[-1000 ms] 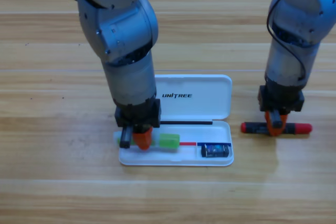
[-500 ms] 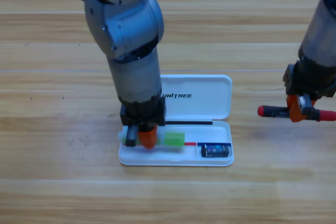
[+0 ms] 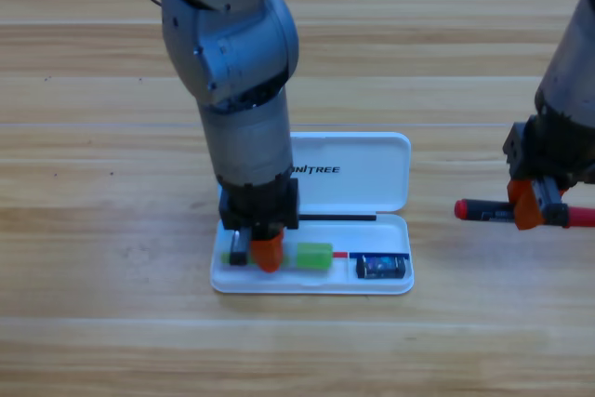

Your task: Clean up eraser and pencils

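The open white case (image 3: 349, 178) lies mid-table with its tray (image 3: 311, 286) toward the front. My left gripper (image 3: 259, 251) points down into the tray's left half, shut on the light green pencil (image 3: 314, 255), whose right part sticks out beside the orange jaw. The dark eraser (image 3: 381, 267) with its blue sleeve lies in the tray's right end. At the right edge, my right gripper (image 3: 533, 210) is shut on the middle of the black pencil with red ends (image 3: 483, 210), which lies level and is partly cut off by the picture's edge.
The left arm's grey body (image 3: 237, 62) rises over the case's left side and hides the tray's back left corner. Bare wooden table (image 3: 112, 230) surrounds the case.
The left gripper has shifted the green pencil a little to the right inside the tray. The right gripper has carried the black and red pencil off the table, rightward toward the picture's edge.
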{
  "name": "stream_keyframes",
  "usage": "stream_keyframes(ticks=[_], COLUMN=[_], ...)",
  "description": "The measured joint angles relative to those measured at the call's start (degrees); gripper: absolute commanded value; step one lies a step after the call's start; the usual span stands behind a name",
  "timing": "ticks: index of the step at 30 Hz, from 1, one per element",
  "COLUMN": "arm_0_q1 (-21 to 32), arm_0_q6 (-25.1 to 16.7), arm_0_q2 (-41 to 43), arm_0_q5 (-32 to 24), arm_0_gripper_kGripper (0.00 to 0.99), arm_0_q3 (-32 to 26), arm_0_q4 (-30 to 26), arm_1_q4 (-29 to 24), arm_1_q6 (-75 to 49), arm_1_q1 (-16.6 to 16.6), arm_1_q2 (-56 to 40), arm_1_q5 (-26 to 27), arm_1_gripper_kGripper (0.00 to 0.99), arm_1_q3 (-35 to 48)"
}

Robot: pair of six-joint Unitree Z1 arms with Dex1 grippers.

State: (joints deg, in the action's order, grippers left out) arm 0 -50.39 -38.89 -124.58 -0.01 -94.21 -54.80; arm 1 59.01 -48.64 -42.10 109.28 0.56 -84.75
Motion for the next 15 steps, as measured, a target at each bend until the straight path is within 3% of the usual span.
stream_keyframes(ticks=[15], arm_0_q1=[0.0], arm_0_q6=[0.1], arm_0_q2=[0.0], arm_0_q5=[-0.5], arm_0_gripper_kGripper=[0.0], arm_0_q3=[-0.7], arm_0_q4=[-0.4], arm_1_q4=[0.0], arm_1_q6=[0.9], arm_1_q1=[-1.8], arm_1_q2=[-0.8], arm_1_q5=[0.0], arm_1_gripper_kGripper=[0.0], arm_1_q3=[-0.6])
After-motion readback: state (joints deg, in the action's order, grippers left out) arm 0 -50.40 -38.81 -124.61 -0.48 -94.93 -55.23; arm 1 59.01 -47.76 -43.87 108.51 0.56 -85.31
